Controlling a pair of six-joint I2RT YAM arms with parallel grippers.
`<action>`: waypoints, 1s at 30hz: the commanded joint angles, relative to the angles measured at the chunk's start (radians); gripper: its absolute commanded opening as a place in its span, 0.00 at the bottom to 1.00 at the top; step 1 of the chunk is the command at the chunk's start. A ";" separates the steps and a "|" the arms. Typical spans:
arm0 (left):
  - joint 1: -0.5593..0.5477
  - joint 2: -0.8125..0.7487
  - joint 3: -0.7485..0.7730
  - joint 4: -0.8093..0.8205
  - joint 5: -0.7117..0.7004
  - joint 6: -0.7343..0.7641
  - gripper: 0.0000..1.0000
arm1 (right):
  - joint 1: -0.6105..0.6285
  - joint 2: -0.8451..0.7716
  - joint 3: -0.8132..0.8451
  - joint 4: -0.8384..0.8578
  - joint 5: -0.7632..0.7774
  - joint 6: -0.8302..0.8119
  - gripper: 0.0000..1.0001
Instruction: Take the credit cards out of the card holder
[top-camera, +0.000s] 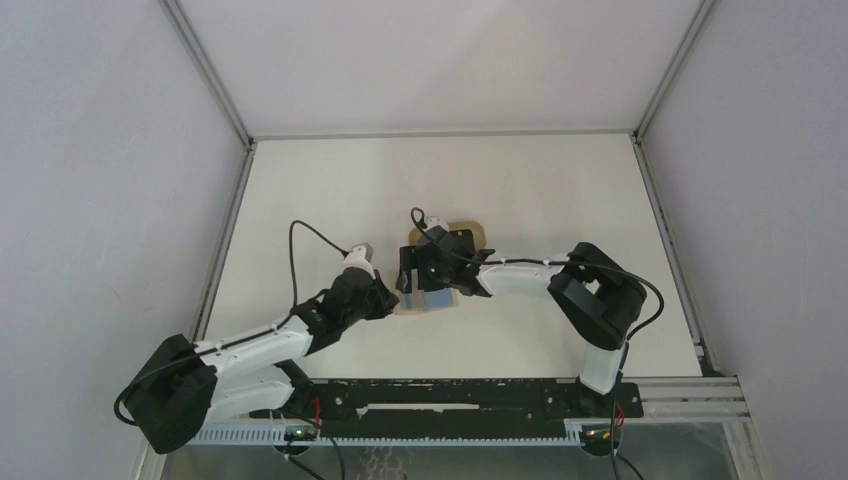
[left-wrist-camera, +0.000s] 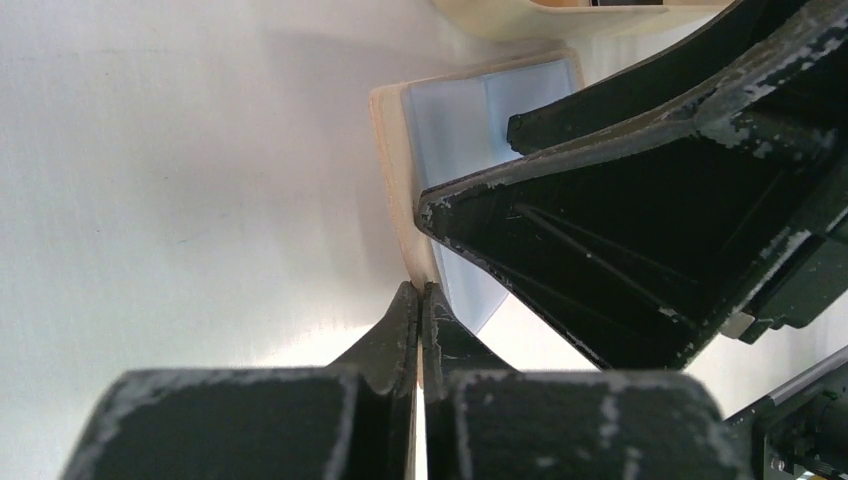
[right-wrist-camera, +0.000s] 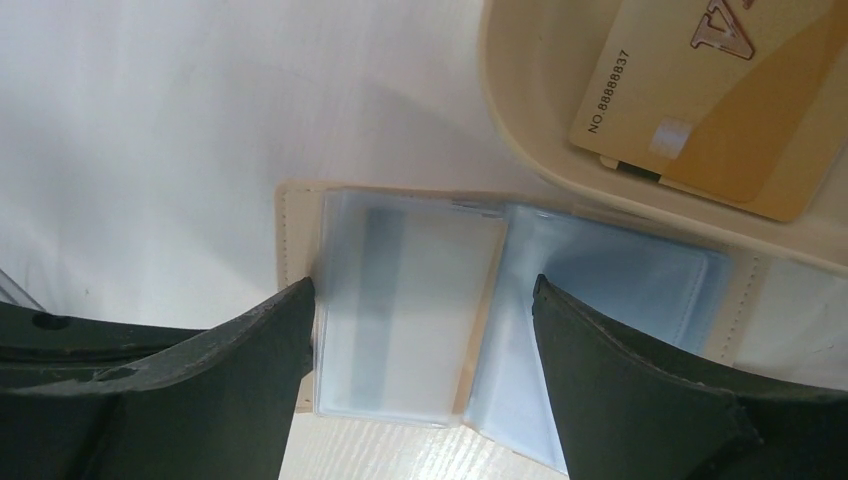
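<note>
**Top external view.** Both arms reach toward the middle of the white table. The card holder lies open and flat there, just near of the oval tan tray. The left gripper sits at the holder's left edge. The right gripper is directly above the holder and hides most of it. Neither gripper's jaw state can be read from this height.

**Left wrist view.** The left gripper's fingers are pressed together with no gap. Their tips meet the near corner of the holder's beige cover. Whether the cover is pinched between them cannot be told. Pale blue clear sleeves lie on top of the cover. The right gripper's two dark fingers come in from the right over the sleeves, spread apart. An edge of the tray shows at the far side.

**Right wrist view.** The right gripper's jaws are spread wide and hold nothing. One finger stands on each side of the left-hand sleeve, at or just above the holder; contact cannot be judged. The left-hand sleeve shows a pale rectangle with a darker band, and whether that is a card cannot be told. A gold credit card printed "NO.8888837" lies in the tray, far and right of the holder. A dark sliver shows under its lower edge and cannot be identified.
</note>
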 joint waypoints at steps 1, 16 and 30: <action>-0.006 -0.040 -0.026 0.029 -0.022 -0.016 0.00 | -0.002 0.007 0.041 -0.021 0.039 -0.027 0.88; -0.006 -0.004 -0.033 0.035 -0.041 -0.021 0.00 | 0.018 0.070 0.139 -0.199 0.139 -0.149 0.89; -0.007 0.032 -0.028 0.022 -0.053 -0.027 0.00 | 0.038 0.063 0.197 -0.204 0.113 -0.254 1.00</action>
